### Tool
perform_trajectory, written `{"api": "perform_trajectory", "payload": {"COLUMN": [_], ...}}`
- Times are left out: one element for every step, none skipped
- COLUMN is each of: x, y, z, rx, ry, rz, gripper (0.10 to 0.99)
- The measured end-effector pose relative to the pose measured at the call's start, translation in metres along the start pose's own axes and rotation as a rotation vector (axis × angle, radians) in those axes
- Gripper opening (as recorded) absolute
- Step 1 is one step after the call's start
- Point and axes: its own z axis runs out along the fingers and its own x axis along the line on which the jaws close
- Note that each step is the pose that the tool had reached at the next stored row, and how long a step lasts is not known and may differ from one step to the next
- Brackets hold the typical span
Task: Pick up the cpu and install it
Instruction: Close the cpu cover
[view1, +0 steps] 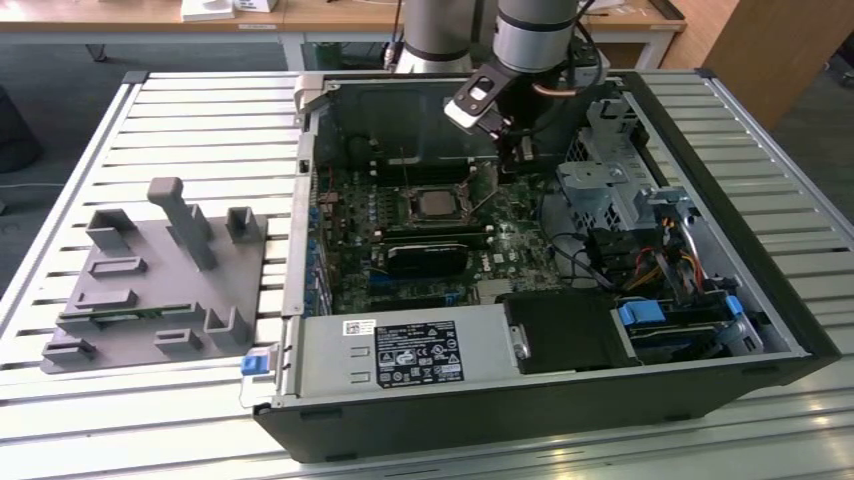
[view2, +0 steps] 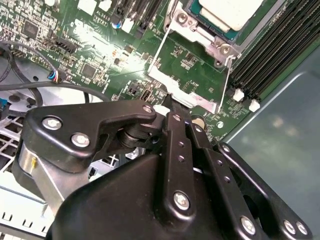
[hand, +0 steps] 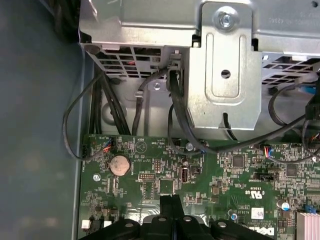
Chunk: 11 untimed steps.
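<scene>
Gripper (view2: 176, 106) fingers (view2: 172, 135) were pressed together, tips just beside the open socket plate (view2: 190, 75), cpu (view2: 227, 12) seated beyond, arm (view1: 534, 35) leaned into the case (view1: 534, 425).

From my station I count one arm (view1: 534, 30) carrying one gripper (view1: 515, 150), one open computer case (view1: 534, 420) on one slatted table (view1: 200, 110), and one grey fixture plate (view1: 147, 300) lying beside the case on the exterior view's left. Inside the case I make out one motherboard (view1: 523, 262), one cpu (view1: 434, 203) sitting on it, one labelled power supply (view1: 400, 355) and one metal drive cage (view1: 601, 190). In the first wrist view I count one round coin cell (hand: 120, 164) on the board.
</scene>
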Motion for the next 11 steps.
{"api": "perform_trajectory", "payload": {"x": [0.0000, 0.0000, 0.0001, 0.0001, 0.0001, 0.0001, 0.0002, 0.0002, 0.0002, 0.0002, 0.0003], "y": [-0.0011, -0.0020, -0.0030, -0.0040, -0.0050, -0.0060, -0.0069, -0.0078, -0.0089, -0.0098, -0.0107], "z": [-0.0001, -0.0001, -0.0001, -0.0002, -0.0002, -0.0003, -0.0003, -0.0004, -0.0004, -0.0005, -0.0005], "rx": [0.000, 0.000, 0.000, 0.000, 0.000, 0.000, 0.000, 0.000, 0.000, 0.000, 0.000], "ry": [0.0000, 0.0000, 0.0000, 0.0000, 0.0000, 0.0000, 0.0000, 0.0000, 0.0000, 0.0000, 0.0000], "rz": [0.000, 0.000, 0.000, 0.000, 0.000, 0.000, 0.000, 0.000, 0.000, 0.000, 0.000], "gripper": [0.106, 0.106, 0.106, 0.106, 0.106, 0.106, 0.106, 0.106, 0.106, 0.106, 0.106]}}
